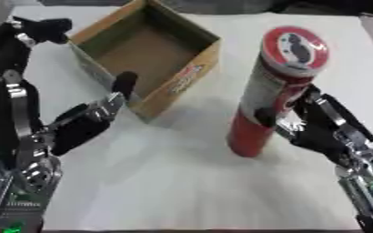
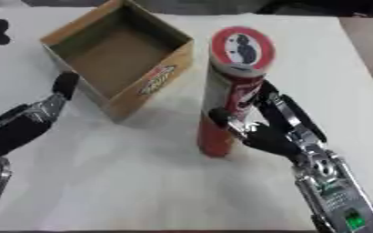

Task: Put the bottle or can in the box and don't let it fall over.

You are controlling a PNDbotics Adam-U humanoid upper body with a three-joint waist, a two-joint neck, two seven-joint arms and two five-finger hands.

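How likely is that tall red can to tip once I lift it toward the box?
Fairly likely: the red can is tall and narrow, standing upright on a small base. The right hand is open round its middle; gripping there should limit swinging. Its smooth round wall may slip or roll if laid down. The box looks shorter than it.

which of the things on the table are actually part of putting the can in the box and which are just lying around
Part of the job:
- tall red can, standing upright on the white table
- open cardboard box, empty inside
- right hand, fingers open round the can
- left hand, open beside the box's near corner

Just lying about:
- nothing else shows on the table
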